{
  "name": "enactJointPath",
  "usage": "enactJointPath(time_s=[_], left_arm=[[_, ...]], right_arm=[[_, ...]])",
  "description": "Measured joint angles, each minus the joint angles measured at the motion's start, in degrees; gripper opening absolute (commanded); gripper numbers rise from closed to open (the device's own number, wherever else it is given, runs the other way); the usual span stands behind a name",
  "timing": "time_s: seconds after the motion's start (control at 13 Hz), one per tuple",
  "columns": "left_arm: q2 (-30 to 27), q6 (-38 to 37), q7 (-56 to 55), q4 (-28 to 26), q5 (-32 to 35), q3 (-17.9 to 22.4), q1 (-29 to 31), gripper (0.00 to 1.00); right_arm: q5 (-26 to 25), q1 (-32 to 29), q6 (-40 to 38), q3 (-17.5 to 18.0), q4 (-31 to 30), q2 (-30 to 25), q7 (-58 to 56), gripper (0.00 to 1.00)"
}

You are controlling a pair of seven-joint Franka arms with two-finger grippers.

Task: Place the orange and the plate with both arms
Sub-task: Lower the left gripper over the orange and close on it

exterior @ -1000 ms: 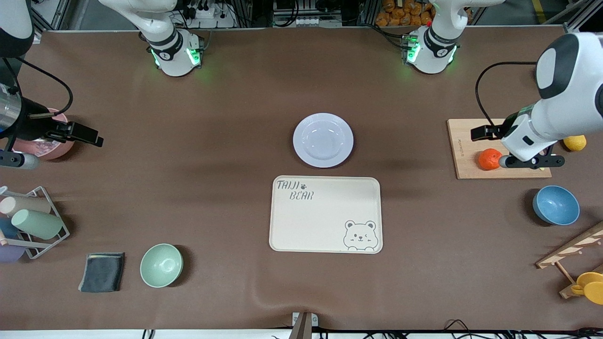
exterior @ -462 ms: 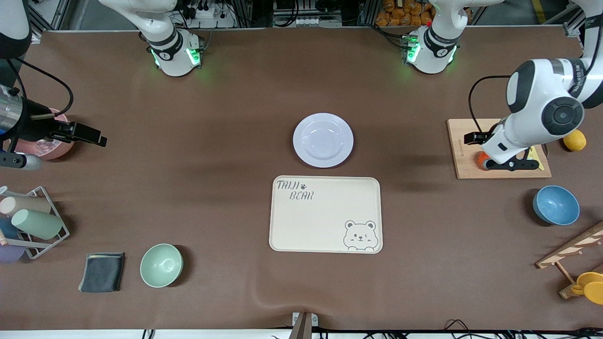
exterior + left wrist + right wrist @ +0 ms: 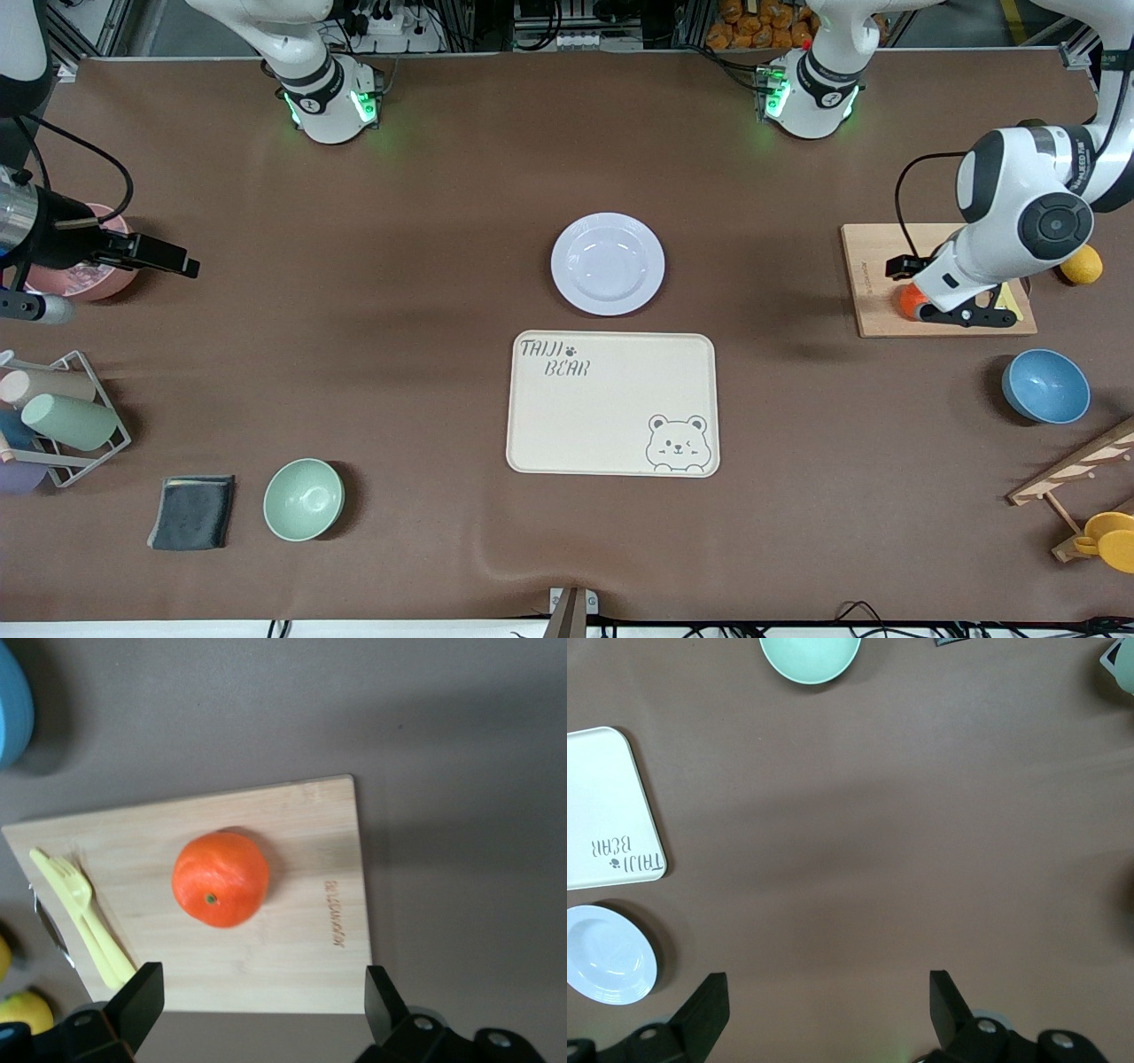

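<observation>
Since a second ago my left arm has swung in over the wooden cutting board (image 3: 939, 280) at its own end of the table, and its wrist now covers most of the orange (image 3: 907, 299), which then sat fully in sight. From the front camera I get only a sliver of red-orange peeking out beside the left gripper (image 3: 961, 315), and I cannot read the fingers from there. The left wrist camera fills that gap: the left gripper (image 3: 257, 1005) hangs over the board with its two dark fingers (image 3: 137, 1001) spread wide, nothing between them, and the orange (image 3: 220, 879) rests on the board apart from both. It looks round, glossy red-orange, with a small dark stem dot facing the lens. A pale yellow fork (image 3: 84, 920) lies on the same board near the fruit, partly hidden in the front view.

The plate (image 3: 608, 263) has not shifted; it sits mid-table, pale lavender-white with a raised rim, just farther from the front camera than the cream bear tray (image 3: 611, 404). My right arm waits at its end of the table, barely changed, the right gripper (image 3: 824, 1005) held open over bare brown cloth, with the plate (image 3: 607, 954) cut off at the frame's edge.
</observation>
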Motion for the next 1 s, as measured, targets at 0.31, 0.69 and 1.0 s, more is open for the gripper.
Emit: enactJointPath(time_s=[0.31,0.69,1.0], left_arm=[[3.1,3.0,8.6,-0.1,0.0,0.1,3.9,1.00],[8.0,7.9,18.4,-0.2,0.1,0.1,7.6,1.00],[9.5,9.7,19.5,-0.2,0.1,-0.2,8.0,1.00]], right_arm=[[1.3,-0.1,-0.1,0.0,-0.1,0.2,0.0,1.00],[1.7,-0.9,-0.1,0.0,-0.1,0.3,-0.1,1.00],[1.8,-0.9,-0.1,0.0,-0.1,0.3,-0.1,1.00]])
